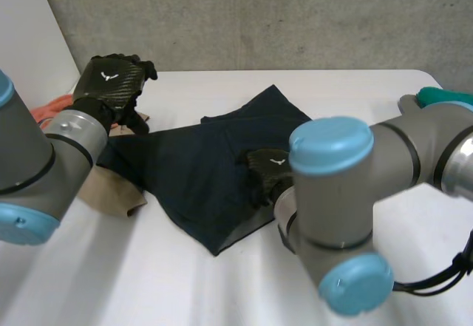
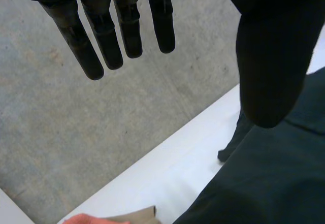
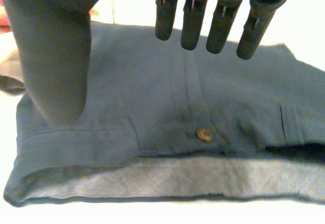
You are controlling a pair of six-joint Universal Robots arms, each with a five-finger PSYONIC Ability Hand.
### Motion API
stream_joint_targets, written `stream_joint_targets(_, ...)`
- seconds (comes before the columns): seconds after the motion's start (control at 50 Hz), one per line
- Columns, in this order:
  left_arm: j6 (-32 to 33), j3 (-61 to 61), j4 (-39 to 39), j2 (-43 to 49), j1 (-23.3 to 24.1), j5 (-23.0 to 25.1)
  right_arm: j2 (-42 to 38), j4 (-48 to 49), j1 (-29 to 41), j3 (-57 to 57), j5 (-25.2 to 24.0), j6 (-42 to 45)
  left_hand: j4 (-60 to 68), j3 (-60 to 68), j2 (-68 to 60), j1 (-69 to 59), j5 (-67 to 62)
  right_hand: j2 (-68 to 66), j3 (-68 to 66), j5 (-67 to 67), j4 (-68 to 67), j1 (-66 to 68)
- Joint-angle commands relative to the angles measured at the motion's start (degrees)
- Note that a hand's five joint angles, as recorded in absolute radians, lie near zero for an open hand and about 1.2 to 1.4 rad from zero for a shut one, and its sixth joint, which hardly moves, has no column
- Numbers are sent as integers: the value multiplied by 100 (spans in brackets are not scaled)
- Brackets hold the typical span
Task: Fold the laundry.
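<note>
Head view: a dark navy garment (image 1: 194, 169) lies spread across the middle of the white table (image 1: 355, 97). One corner points toward the upper centre of the frame, and another points down toward the lower centre. Its left edge runs under the left hand (image 1: 111, 80), which is at the upper left, above that end of the cloth. The right hand (image 1: 266, 172) is over the garment's right half, just in from the right edge. A tan cloth (image 1: 111, 193) lies at the left, partly beneath the garment's edge and the left arm. An orange cloth (image 1: 50, 109) peeks out at the far left. A teal thing (image 1: 443, 95) sits at the right edge of the frame. Bare table lies open at the upper right and across the lower left.

Left wrist view: the fingers (image 2: 104, 41) are straight and spread, and the thumb (image 2: 269, 61) stands apart from them with nothing between. The garment lies below the thumb, near the table's far edge, with grey floor (image 2: 76, 132) beyond.

Right wrist view: the fingers (image 3: 193, 18) are straight and apart from the thumb (image 3: 56, 56), holding nothing. Under the palm are the garment's waistband and button (image 3: 204, 134), and a paler lining (image 3: 152, 181) shows along the near edge. I cannot tell whether the thumb tip touches the cloth.
</note>
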State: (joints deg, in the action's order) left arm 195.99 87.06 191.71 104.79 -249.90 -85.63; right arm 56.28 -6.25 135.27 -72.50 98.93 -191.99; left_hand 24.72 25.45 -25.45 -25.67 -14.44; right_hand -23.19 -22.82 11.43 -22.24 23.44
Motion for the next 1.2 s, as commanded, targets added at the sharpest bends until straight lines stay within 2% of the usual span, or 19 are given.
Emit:
stream_joint_targets(0.02, 211, -417, -318, 595, -735, 766, 226, 809, 1018, -546, 610, 698, -693, -766, 766, 788, 665, 57, 21, 119, -38, -82)
stream_joint_targets(0.12, 255, -882, -696, 1235, -1183, 1337, -151, 1126, 1449, -485, 890, 803, -845, -918, 918, 940, 817, 57, 21, 119, -38, -82)
stream_joint_targets(0.24, 370, -1331, -951, 1817, -1456, 1637, -565, 1179, 1581, -195, 1164, 847, -829, -901, 902, 924, 800, 57, 21, 119, -38, -82)
stream_joint_targets(0.42, 554, -1754, -1031, 2327, -1571, 1690, -1145, 1319, 1643, 324, 1348, 1005, -711, -784, 784, 806, 683, -44, -80, 220, -139, 19)
stream_joint_targets(0.84, 1029, -2044, -1004, 2969, -1518, 1435, -1655, 2014, 1449, 430, 1428, 1550, 786, 713, -713, -691, -814, -783, -820, 960, -878, 758)
stream_joint_targets(0.92, 1099, -2018, -1004, 2960, -1500, 1435, -1708, 2067, 1388, 447, 1427, 1603, 1656, 1584, -1583, -1561, -1685, -1974, -2010, 2150, -2068, 1948)
stream_joint_targets(0.94, 1108, -2009, -1013, 2951, -1492, 1435, -1717, 2084, 1370, 456, 1427, 1612, 2410, 2338, -2337, -2315, -2439, -2678, -2714, 2854, -2773, 2653)
stream_joint_targets(0.96, 1099, -1983, -1030, 2916, -1492, 1417, -1725, 2093, 1327, 482, 1427, 1638, 4233, 4160, -4160, -4138, -4261, -4783, -4819, 4959, -4878, 4758)
stream_joint_targets(0.98, 1091, -1965, -1031, 2872, -1483, 1417, -1708, 2093, 1300, 500, 1436, 1638, 4817, 4745, -4744, -4722, -4846, -5672, -5709, 5848, -5767, 5647)
stream_joint_targets(1.02, 1064, -1886, -1022, 2750, -1483, 1374, -1664, 2076, 1247, 482, 1462, 1647, 5526, 5453, -5452, -5430, -5554, -5681, -5718, 5857, -5776, 5656)
stream_joint_targets(1.1, 959, -1640, -1039, 2240, -1413, 1329, -1094, 1996, 1054, 333, 1568, 1647, 5528, 5455, -5455, -5433, -5556, -5681, -5718, 5857, -5776, 5656)
stream_joint_targets(1.2, 661, -1219, -1162, 1048, -1159, 1303, 143, 1874, 336, 78, 1350, 1971, 5528, 5455, -5455, -5433, -5556, -5681, -5718, 5857, -5776, 5656)
